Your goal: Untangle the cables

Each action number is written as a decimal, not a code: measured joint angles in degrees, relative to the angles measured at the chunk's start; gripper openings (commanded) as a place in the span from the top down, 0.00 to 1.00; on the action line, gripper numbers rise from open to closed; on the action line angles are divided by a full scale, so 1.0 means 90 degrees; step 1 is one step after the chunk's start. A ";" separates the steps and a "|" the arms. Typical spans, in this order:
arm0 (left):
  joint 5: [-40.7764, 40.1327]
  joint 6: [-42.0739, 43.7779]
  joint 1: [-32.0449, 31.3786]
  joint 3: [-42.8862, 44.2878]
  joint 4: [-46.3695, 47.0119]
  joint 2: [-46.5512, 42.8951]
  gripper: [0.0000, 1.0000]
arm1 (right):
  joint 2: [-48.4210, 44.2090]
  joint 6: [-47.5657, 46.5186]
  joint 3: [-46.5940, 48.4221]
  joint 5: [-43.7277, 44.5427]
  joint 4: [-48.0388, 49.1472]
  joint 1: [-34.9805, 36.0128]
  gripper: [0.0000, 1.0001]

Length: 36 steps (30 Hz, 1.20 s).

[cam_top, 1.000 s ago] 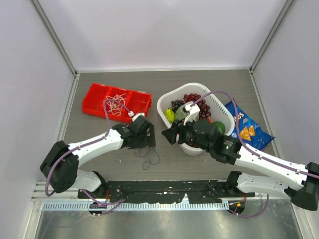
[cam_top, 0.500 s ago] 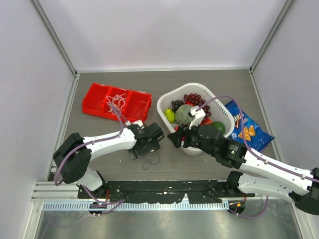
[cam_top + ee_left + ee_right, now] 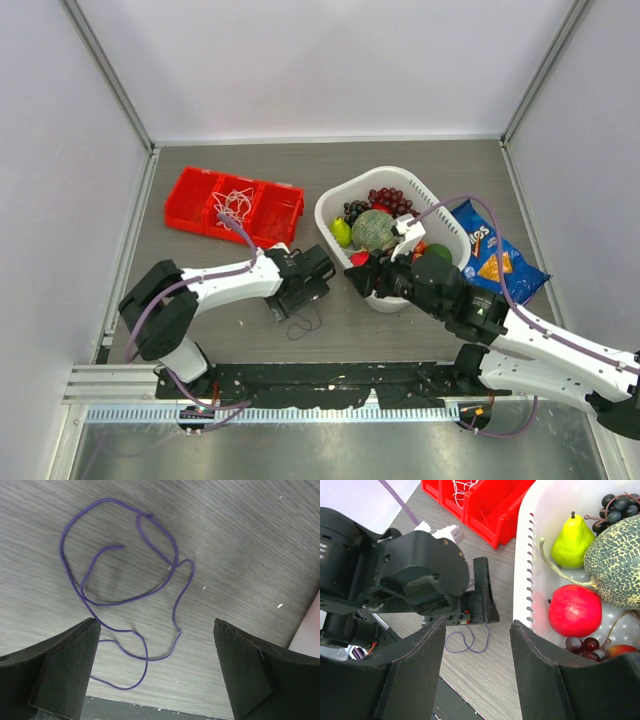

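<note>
A thin purple cable (image 3: pixel 303 322) lies in loose loops on the table near the front edge. It also shows in the left wrist view (image 3: pixel 125 580) and the right wrist view (image 3: pixel 467 642). My left gripper (image 3: pixel 299 304) is open and empty. It hovers just above the cable, whose near loops lie between its fingers (image 3: pixel 155 630). A white cable coil (image 3: pixel 233 207) sits in the red bin (image 3: pixel 190 200), also seen in the right wrist view (image 3: pixel 462 487). My right gripper (image 3: pixel 358 278) is open and empty (image 3: pixel 477 627), beside the basket's left wall and facing the left gripper.
A white basket (image 3: pixel 328 228) holds a melon, a pear, an apple and grapes just right of the grippers. A blue chips bag (image 3: pixel 495 255) lies right of it. A black rail (image 3: pixel 330 375) runs along the table's front edge.
My left gripper has moved right and toward the front edge, coming over the purple cable. My right gripper has drawn back a little to the right. The cable has barely shifted.
</note>
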 measured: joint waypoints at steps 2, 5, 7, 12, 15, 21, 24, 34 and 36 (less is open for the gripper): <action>0.0010 0.0000 0.0002 0.0114 0.0141 0.0228 0.08 | -0.0053 0.0012 -0.0007 0.0005 -0.0022 0.0000 0.41; 0.0022 -0.0027 0.0012 0.0153 0.0282 0.0423 0.25 | -0.0206 0.0056 -0.0041 0.0029 -0.0083 0.0000 0.41; 0.0017 -0.0046 0.0012 0.0160 0.0289 0.0478 0.38 | -0.0299 0.0087 -0.0061 0.0051 -0.0136 0.0000 0.41; -0.0049 -0.0100 0.0012 0.0163 0.0289 0.0488 0.72 | -0.0367 0.0119 -0.0066 0.0097 -0.0182 0.0000 0.42; -0.0170 -0.0063 0.0012 0.0158 0.0301 0.0486 1.00 | -0.0362 0.0119 -0.0066 0.0100 -0.0199 0.0000 0.43; -0.0338 0.0243 0.0112 -0.0051 0.0512 0.0221 1.00 | -0.0306 0.0121 -0.0066 0.0097 -0.0214 0.0000 0.44; -0.0350 0.0505 0.0270 -0.0202 0.0668 -0.0095 1.00 | -0.0311 0.0119 -0.0066 0.0100 -0.0226 0.0000 0.44; 0.0401 0.2599 0.2091 -0.0763 0.1452 -0.2448 1.00 | -0.0313 0.0119 -0.0068 0.0148 -0.0248 0.0000 0.45; 0.0709 0.3094 0.2645 -0.0911 0.1678 -0.3033 1.00 | -0.0311 0.0117 -0.0068 0.0148 -0.0248 0.0000 0.45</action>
